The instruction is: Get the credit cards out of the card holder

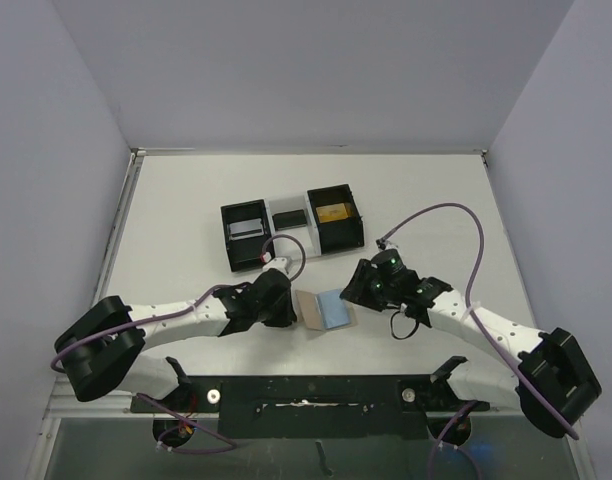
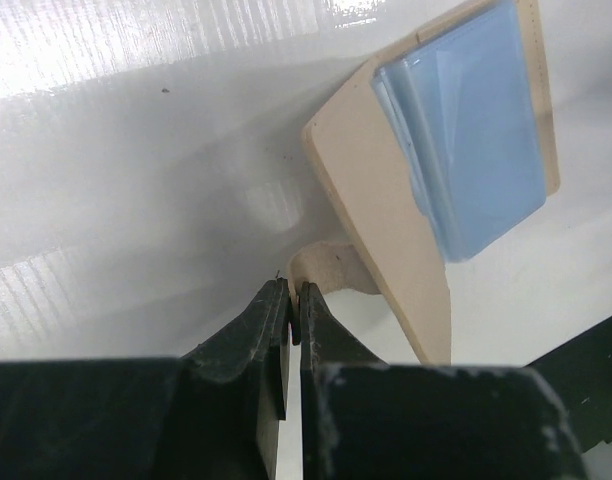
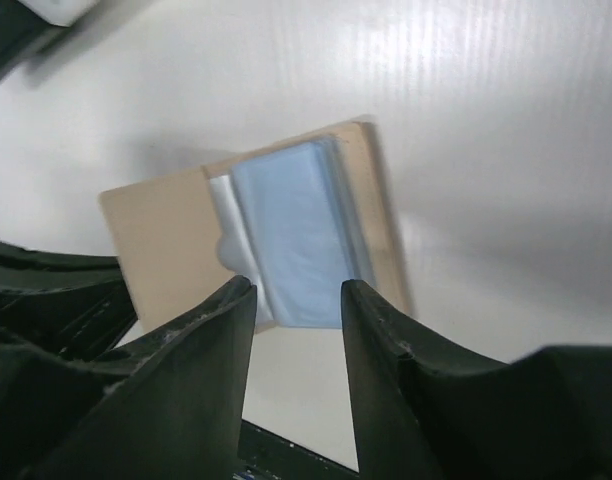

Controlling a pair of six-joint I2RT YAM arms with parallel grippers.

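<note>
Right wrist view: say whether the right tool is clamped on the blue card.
No; right tool stands open, blue card lying free beyond it.

My two black fingers (image 2: 271, 320) are pressed together, tips right against a small curled tan tab (image 2: 326, 265) at the near edge of the flat tan-brown rectangular card holder (image 2: 381, 215). Am I pinching it? Can't tell. Light blue-grey plastic credit cards (image 2: 476, 140) sit stacked in the holder, which lies on the glossy white worktop (image 2: 136, 180).

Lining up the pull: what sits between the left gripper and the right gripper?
Only the card holder, with the blue credit cards on its half nearer the right gripper; the top view shows it.
</note>
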